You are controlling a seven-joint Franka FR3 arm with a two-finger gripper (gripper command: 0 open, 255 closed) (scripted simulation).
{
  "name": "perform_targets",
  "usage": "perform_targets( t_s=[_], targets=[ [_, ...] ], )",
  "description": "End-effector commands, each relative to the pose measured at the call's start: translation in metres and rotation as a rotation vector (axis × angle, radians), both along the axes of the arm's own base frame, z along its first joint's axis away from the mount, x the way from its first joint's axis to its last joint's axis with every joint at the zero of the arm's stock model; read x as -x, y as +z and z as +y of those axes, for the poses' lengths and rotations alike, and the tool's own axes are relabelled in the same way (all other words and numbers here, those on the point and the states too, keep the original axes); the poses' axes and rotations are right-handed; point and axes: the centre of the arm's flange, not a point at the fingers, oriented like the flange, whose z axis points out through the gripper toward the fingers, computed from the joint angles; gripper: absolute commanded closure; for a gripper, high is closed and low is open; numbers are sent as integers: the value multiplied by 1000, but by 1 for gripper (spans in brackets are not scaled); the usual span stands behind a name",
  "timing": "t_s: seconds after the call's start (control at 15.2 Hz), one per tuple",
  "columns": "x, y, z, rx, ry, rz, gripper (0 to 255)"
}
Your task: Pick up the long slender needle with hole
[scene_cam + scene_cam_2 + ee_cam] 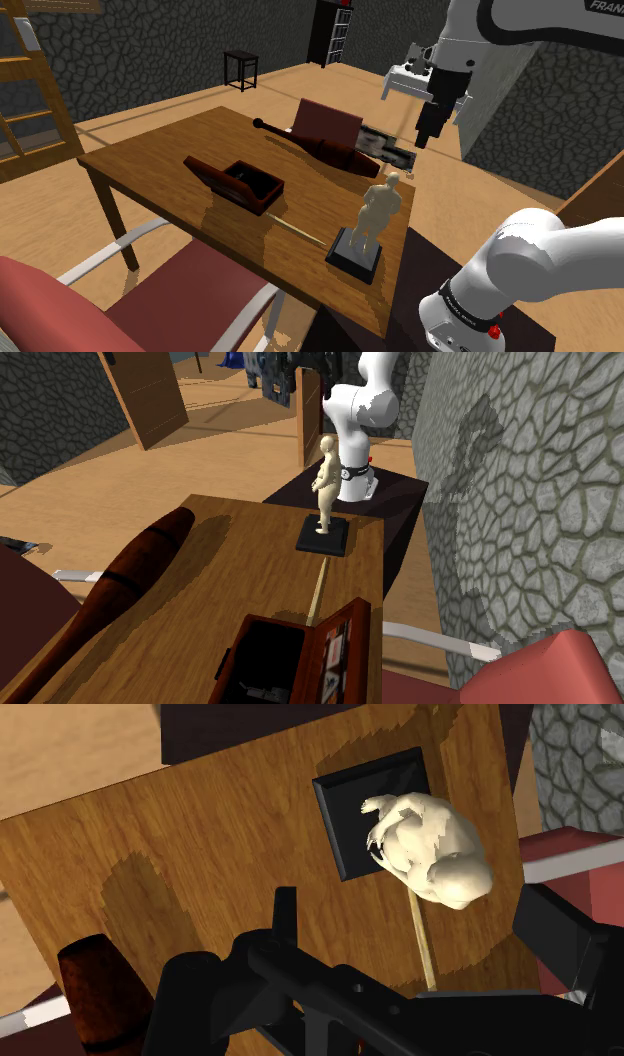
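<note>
Approach step: gripper (428, 140) released, high over the table (150, 160). Next: descend onto needle (297, 231) between figurine (378, 210) and box (245, 185).

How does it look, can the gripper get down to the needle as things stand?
Probably yes. The needle lies bare on the table between the open box and the figurine, nothing covering it. The gripper hangs high above; the figurine stands close to one end.

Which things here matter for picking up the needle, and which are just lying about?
For the job: needle, gripper.
Lying about: pale figurine, open box, dark club.
</note>
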Motion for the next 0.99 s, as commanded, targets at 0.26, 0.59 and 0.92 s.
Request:
perform_targets(
  t_s=[0.26, 0.59, 0.92],
  targets=[
    [-22, -44, 17, 2, 32, -13, 0],
    [-49, -98, 39, 5, 71, -29, 0],
    [-76, -153, 63, 8, 110, -45, 0]
  ],
)
